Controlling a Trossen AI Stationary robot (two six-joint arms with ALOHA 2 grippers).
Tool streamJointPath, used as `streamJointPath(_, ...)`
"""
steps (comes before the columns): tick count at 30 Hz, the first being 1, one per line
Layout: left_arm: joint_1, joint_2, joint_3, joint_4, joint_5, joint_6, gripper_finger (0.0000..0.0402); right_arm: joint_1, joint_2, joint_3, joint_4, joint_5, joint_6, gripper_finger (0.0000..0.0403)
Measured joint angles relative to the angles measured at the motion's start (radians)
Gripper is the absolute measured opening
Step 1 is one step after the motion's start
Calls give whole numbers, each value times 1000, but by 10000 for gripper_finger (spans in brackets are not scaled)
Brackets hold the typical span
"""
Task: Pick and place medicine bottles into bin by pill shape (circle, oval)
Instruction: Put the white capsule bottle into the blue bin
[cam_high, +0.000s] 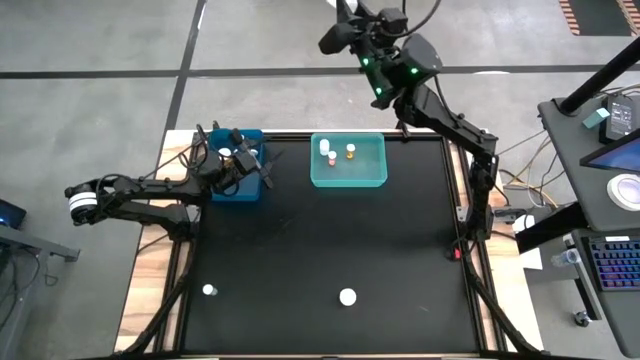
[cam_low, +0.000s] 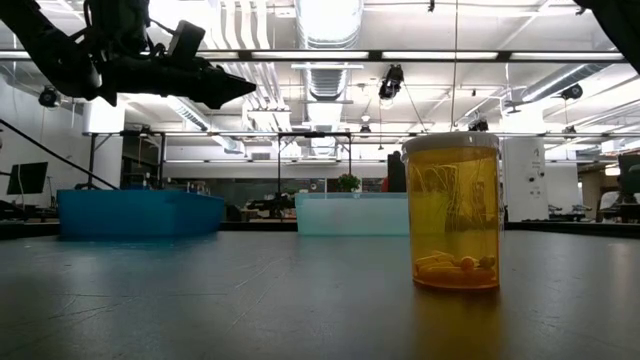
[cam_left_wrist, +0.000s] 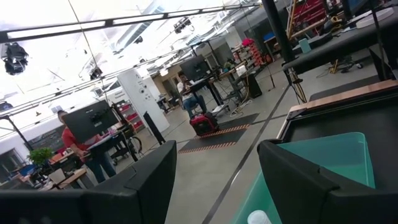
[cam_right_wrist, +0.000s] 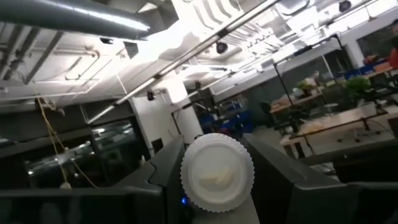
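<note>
My right gripper (cam_high: 338, 38) is raised high near the table's far edge, beyond the teal bin (cam_high: 348, 172). It is shut on a medicine bottle with a white ribbed cap (cam_right_wrist: 217, 173). My left gripper (cam_high: 255, 165) hangs open and empty over the blue bin (cam_high: 238, 188), and its right finger partly hides the teal bin (cam_left_wrist: 339, 162) in its wrist view. Three bottles (cam_high: 332, 155) stand in the teal bin. Two white-capped bottles (cam_high: 208, 290) (cam_high: 347, 296) stand on the mat near the front. The right one is amber (cam_low: 452, 212). My right gripper pinches the bottle between its two fingers (cam_right_wrist: 165, 171), one on each side just behind the white ribbed cap's edge (cam_right_wrist: 189, 180). The cap's top faces the wrist camera and hides the body. The bottle is lifted clear, high above the table.
The blue bin (cam_low: 140, 212) and the teal bin (cam_low: 350, 213) stand side by side at the far edge of the black mat. A white cap (cam_high: 225, 153) shows inside the blue bin. People and desks show in the room beyond the table (cam_left_wrist: 193, 93).
</note>
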Motion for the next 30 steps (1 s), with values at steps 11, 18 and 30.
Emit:
streamJointPath(11,0,0,0,0,3,-1,215,0,-2,1,-404,24,179,132)
streamJointPath(18,0,1,14,0,145,-71,215,-11,61,-3,-1054,-253,485,135)
streamJointPath(30,2,101,141,-40,338,-340,215,18,154,-6,-1177,-573,639,140)
